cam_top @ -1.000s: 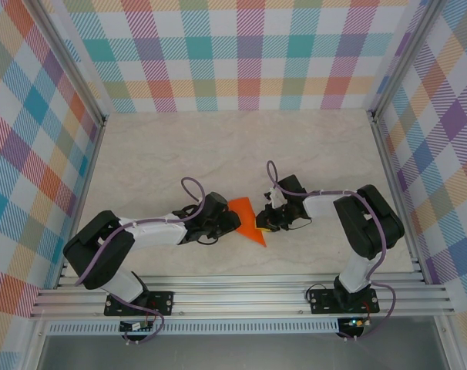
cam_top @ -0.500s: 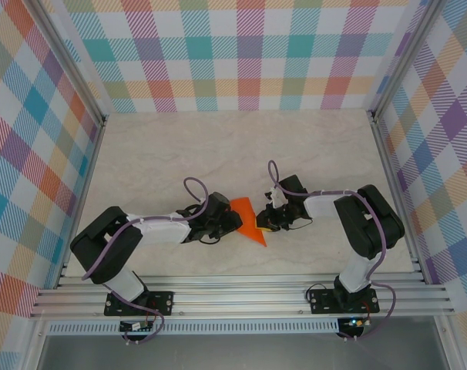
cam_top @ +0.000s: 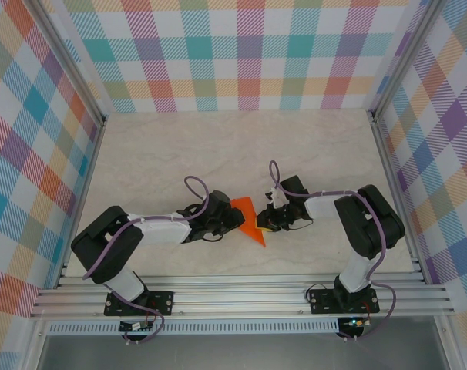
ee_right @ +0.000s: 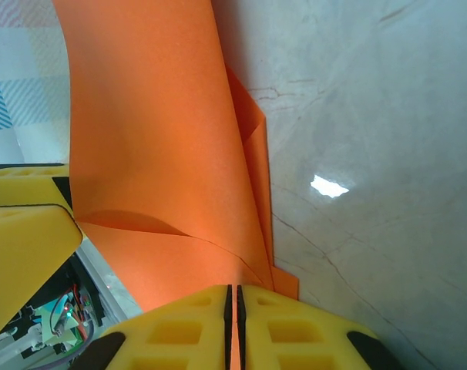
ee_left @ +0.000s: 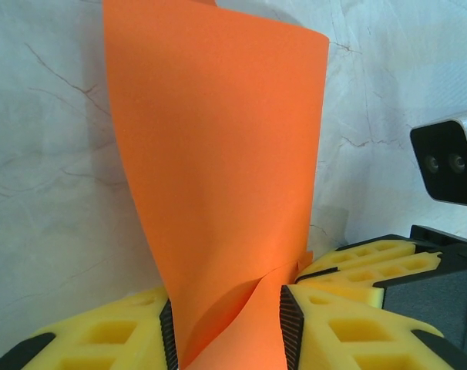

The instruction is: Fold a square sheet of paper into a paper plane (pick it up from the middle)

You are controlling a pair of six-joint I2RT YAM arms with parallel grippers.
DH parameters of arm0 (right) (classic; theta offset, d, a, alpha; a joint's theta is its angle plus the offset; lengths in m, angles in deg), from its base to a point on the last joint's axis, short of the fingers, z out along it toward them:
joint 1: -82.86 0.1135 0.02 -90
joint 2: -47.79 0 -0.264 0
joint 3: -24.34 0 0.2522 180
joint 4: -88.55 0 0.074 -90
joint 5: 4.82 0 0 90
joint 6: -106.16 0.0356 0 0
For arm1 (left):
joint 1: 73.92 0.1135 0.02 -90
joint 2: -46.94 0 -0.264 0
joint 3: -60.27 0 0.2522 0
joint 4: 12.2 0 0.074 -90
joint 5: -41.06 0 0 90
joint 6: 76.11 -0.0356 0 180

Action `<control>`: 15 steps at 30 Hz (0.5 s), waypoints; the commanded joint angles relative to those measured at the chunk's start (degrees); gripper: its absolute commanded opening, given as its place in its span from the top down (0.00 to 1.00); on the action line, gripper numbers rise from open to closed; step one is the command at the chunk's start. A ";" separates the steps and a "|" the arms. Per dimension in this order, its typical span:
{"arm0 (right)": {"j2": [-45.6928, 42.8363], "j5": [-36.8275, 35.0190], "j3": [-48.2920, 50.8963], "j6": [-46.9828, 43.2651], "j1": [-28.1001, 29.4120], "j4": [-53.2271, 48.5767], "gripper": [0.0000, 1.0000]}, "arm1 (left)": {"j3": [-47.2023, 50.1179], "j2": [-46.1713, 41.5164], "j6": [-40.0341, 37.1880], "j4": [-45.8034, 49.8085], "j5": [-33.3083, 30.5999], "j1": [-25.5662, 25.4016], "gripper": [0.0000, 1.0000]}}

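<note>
The square sheet of paper (cam_top: 246, 210) is bright orange and creased into a pointed shape. It is held up between both grippers near the table's front middle. My right gripper (cam_top: 266, 223) is shut on its right edge; in the right wrist view its jaws (ee_right: 233, 291) meet on the thin paper (ee_right: 156, 154). My left gripper (cam_top: 233, 219) is at the paper's left side. In the left wrist view its jaws (ee_left: 227, 312) stand apart, with the bowed paper (ee_left: 218, 154) rising between the two pads and brushing them.
The marble-patterned tabletop (cam_top: 218, 154) stretches back to checked walls, with metal rails along the near edge (cam_top: 241, 297). The right gripper's yellow fingers (ee_left: 364, 266) and its camera (ee_left: 448, 158) sit close beside the left gripper.
The left arm's elbow has swung slightly right and its jaws have narrowed a little round the paper. The right gripper and the paper have hardly moved.
</note>
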 commanded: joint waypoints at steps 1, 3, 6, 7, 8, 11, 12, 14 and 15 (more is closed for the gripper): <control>0.12 0.96 0.87 0.26 -0.44 0.41 0.87 | -0.92 1.29 -0.09 -1.78 0.01 -0.99 0.61; 0.14 0.82 0.75 0.21 -0.40 0.22 0.87 | -1.18 1.79 -0.31 -1.68 0.01 -0.96 0.64; -0.23 -0.12 0.66 -0.03 -0.42 -0.59 0.85 | -1.64 2.29 -0.71 -1.54 -0.12 -0.92 0.72; -0.41 -0.56 0.61 -0.17 -0.42 -0.87 0.85 | -1.85 2.38 -0.83 -1.15 -0.08 -0.93 0.75; -0.53 -0.90 0.54 -0.30 -0.42 -1.21 0.84 | -2.16 2.54 -0.84 -0.72 -0.15 -0.93 0.78; -0.88 -1.43 0.41 -0.72 -0.43 -1.82 0.82 | -2.53 2.76 -0.47 0.56 -0.54 -0.97 0.89; -1.01 -1.69 0.37 -0.70 -0.42 -1.88 0.81 | -2.63 2.66 0.17 1.27 -1.12 -0.93 0.92; -1.35 -1.71 0.33 -0.87 -0.41 -1.88 0.80 | -2.56 2.32 0.67 1.80 -1.91 -0.92 0.96; -1.56 -1.90 0.36 -0.79 -0.42 -1.95 0.79 | -2.66 2.14 0.80 2.11 -2.21 -0.99 1.00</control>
